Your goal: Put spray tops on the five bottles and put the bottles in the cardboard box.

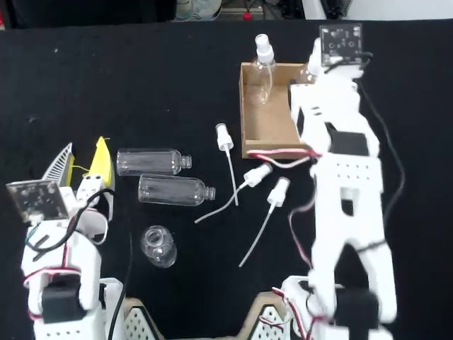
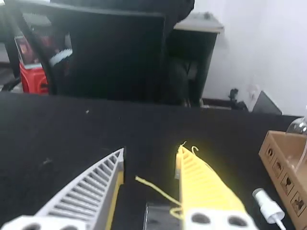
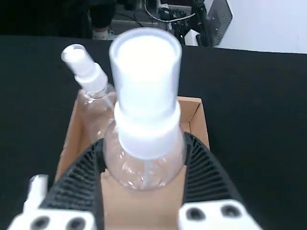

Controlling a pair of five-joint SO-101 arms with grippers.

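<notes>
Capped bottle (image 1: 262, 71) in cardboard box (image 1: 244, 113) far corner, near half bare, spray tops (image 1: 257, 173) outside

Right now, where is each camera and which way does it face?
High view: above the table, looking down on both arms, the cardboard box and loose bottles.
Left wrist view: on the left arm, looking across the table to the room; own open jaws show.
Right wrist view: on the right arm, facing the box; own jaws grip a capped bottle.
Shared: all three see the box; high and right wrist, also the other capped bottle inside.
</notes>
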